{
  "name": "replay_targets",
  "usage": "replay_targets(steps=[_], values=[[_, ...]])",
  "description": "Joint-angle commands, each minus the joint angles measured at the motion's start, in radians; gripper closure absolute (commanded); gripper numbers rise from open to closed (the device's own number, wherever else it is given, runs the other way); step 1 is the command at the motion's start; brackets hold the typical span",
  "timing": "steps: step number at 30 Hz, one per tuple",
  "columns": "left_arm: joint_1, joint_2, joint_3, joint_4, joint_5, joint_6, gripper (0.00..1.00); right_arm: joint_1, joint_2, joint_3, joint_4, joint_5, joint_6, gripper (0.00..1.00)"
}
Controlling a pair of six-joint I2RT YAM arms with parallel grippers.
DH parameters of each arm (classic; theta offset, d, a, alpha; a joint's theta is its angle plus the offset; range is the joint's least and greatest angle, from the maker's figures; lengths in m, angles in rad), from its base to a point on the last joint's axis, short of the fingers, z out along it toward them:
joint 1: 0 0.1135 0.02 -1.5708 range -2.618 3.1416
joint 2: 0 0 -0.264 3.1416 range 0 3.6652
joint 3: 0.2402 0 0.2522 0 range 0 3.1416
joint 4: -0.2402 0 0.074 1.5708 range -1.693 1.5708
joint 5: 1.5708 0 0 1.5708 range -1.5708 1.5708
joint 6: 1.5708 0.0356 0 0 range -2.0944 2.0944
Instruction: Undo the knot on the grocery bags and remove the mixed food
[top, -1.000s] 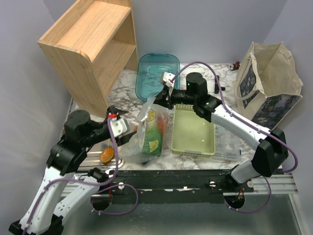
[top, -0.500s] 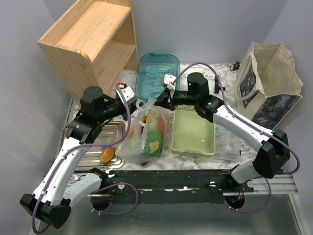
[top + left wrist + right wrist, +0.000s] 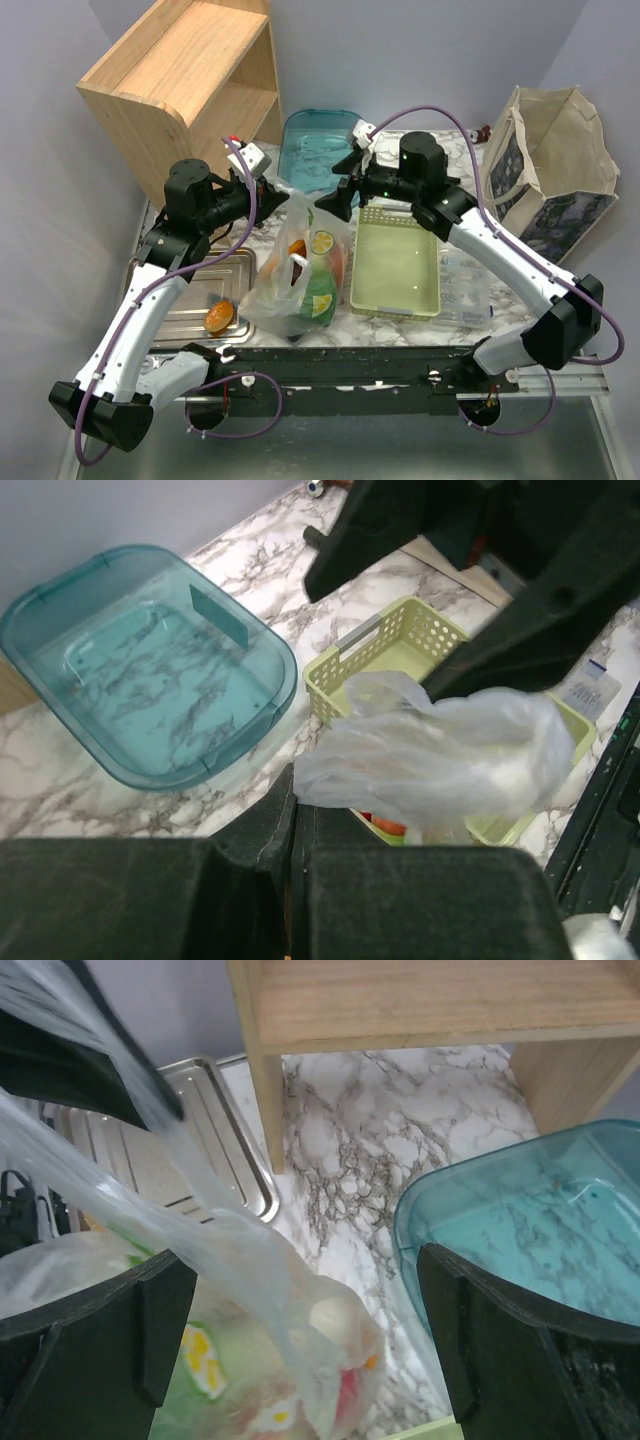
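Note:
One grocery bag (image 3: 300,270), thin whitish plastic, stands between the steel tray and the green basket (image 3: 395,270). Through it show some of the mixed food: a green chips bag (image 3: 319,290) with lemon pictures, something orange (image 3: 297,249) and something red. My left gripper (image 3: 274,188) is shut on the bag's upper left edge; in the left wrist view the plastic (image 3: 440,760) spreads from the closed gripper tips (image 3: 291,795). My right gripper (image 3: 336,200) hangs open just right of the bag's top. Its fingers (image 3: 90,1335) stand wide apart above the bag (image 3: 260,1270) without touching it.
A wooden shelf (image 3: 185,90) stands at the back left and a teal tub (image 3: 320,150) behind the bag. The steel tray (image 3: 180,300) holds a round orange item (image 3: 219,317). A cloth tote bag (image 3: 545,170) stands at the right, with a clear lid (image 3: 465,295) beside the basket.
My left gripper moved back from the bag's left side to its top and shut on the plastic. My right gripper let go of the bag, opened and drew back up to the right.

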State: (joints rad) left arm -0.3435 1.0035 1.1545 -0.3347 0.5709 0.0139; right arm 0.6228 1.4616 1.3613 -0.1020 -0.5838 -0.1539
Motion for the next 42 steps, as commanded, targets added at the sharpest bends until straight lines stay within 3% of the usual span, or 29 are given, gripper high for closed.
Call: replay_targets(steps=[1, 4, 9, 13, 15, 16, 18, 19, 23, 27, 32, 34, 36, 37, 39, 42], values=[[-0.009, 0.013, 0.032, -0.004, -0.114, -0.100, 1.00, 0.092, -0.107, -0.076, 0.077, 0.198, 0.151, 0.00], [-0.011, 0.021, 0.033, 0.005, -0.127, -0.100, 1.00, 0.183, -0.150, -0.135, 0.118, 0.296, 0.118, 0.00], [-0.015, 0.024, 0.033, 0.009, -0.110, -0.105, 1.00, 0.317, -0.091, -0.137, 0.165, 0.595, 0.012, 0.00], [-0.017, 0.012, 0.024, -0.008, -0.092, -0.082, 1.00, 0.329, -0.038, -0.152, 0.284, 0.823, -0.077, 0.02], [-0.016, 0.001, 0.017, -0.024, -0.096, -0.061, 1.00, 0.325, -0.032, -0.156, 0.281, 0.893, -0.110, 0.19], [-0.015, -0.004, 0.016, -0.037, -0.105, -0.049, 1.00, 0.317, -0.035, -0.153, 0.252, 0.892, -0.113, 0.35], [-0.007, -0.005, 0.024, -0.067, -0.117, -0.025, 1.00, 0.297, -0.055, -0.154, 0.180, 0.883, -0.089, 0.81], [-0.001, -0.005, 0.031, -0.082, -0.115, -0.006, 1.00, 0.288, -0.069, -0.162, 0.139, 0.868, -0.080, 0.97], [0.008, 0.020, 0.058, -0.120, -0.206, 0.090, 1.00, 0.210, -0.146, -0.210, -0.008, 0.726, -0.046, 0.99], [0.050, 0.135, 0.147, -0.166, -0.293, 0.145, 1.00, 0.134, -0.196, -0.232, -0.124, 0.498, -0.028, 0.99], [0.068, 0.275, 0.301, -0.195, -0.345, 0.204, 1.00, 0.095, -0.190, -0.214, -0.191, 0.359, -0.016, 0.99], [0.069, 0.344, 0.377, -0.254, -0.315, 0.237, 1.00, 0.067, -0.178, -0.199, -0.197, 0.280, -0.015, 0.99], [0.069, 0.406, 0.472, -0.359, -0.195, 0.263, 1.00, 0.043, -0.148, -0.167, -0.178, 0.250, 0.009, 0.99], [0.069, 0.421, 0.512, -0.406, -0.102, 0.277, 0.95, 0.028, -0.121, -0.135, -0.174, 0.230, 0.023, 0.99], [0.069, 0.415, 0.535, -0.484, 0.070, 0.307, 0.66, -0.005, -0.058, -0.061, -0.171, 0.185, 0.071, 0.99], [0.080, 0.348, 0.497, -0.584, 0.249, 0.367, 0.32, -0.030, 0.027, 0.034, -0.176, 0.146, 0.118, 0.99]])
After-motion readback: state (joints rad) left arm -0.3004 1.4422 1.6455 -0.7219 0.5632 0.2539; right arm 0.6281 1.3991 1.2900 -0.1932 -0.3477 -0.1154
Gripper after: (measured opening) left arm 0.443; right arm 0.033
